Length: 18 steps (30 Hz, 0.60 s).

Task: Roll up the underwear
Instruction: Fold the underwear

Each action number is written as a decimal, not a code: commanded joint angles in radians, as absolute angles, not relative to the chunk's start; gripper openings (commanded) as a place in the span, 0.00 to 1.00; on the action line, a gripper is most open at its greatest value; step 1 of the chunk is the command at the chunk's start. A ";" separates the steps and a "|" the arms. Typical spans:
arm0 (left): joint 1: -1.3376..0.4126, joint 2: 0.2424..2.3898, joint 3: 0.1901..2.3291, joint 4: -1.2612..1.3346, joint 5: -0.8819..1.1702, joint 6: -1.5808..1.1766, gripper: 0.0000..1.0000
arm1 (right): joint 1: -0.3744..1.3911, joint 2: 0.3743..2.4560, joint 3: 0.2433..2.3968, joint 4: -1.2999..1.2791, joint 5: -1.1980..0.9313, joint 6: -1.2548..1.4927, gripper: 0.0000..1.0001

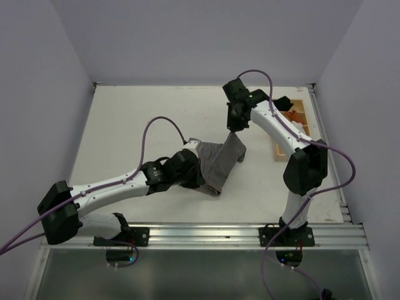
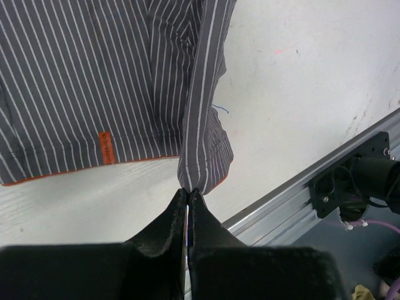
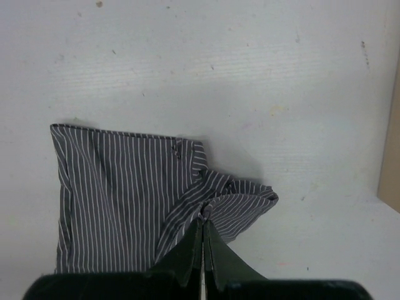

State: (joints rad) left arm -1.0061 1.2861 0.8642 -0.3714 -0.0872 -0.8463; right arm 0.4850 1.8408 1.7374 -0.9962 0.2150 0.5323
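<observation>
The underwear (image 1: 220,162) (image 2: 94,87) (image 3: 119,200), grey w/ fine white stripes, lies near the ctr of the worktop (image 1: 137,125) (image 2: 312,75) (image 3: 219,75), strung btwn the two claws. Much of it is lifted off the surface. The near-left end and the far-right corner are each gathered into a bunch. The hem has thin orange edging, and a small orange tag (image 2: 107,149) sits just above it in the left wrist view.

The left claw (image 1: 199,178) (image 2: 188,194) is at the near-left end, fingers pressed together on a narrow fold of striped cloth. That fold stands up from the tips in a ridge. The right claw (image 1: 235,128) (image 3: 202,222) is at the far-right corner, also pinched tight on a puckered bit of cloth. The fabric fans out from the pinch point, w/ the rest spread out to the left in the right wrist view.

Both arms reach inward from the near edge, w/ a purple cable (image 1: 159,122) looping over each.

A wooden tray (image 1: 278,150) (image 3: 390,156) sits at the right side of the worktop, well apart from the cloth. It holds sth orange; can't tell what. An aluminium rail (image 1: 250,232) (image 2: 294,194) runs along the near edge, carrying the arm bases.
</observation>
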 commanded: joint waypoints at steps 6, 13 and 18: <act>-0.953 1.215 0.804 -0.416 -0.107 -0.867 0.00 | 0.551 1.962 1.977 -1.061 0.199 0.586 0.00; -0.885 1.196 0.761 -0.459 -0.089 -0.879 0.00 | 0.594 2.057 2.098 -1.103 0.204 0.592 0.00; -0.822 1.198 0.730 -0.472 -0.060 -0.876 0.00 | 0.610 2.112 2.157 -1.091 0.181 0.594 0.00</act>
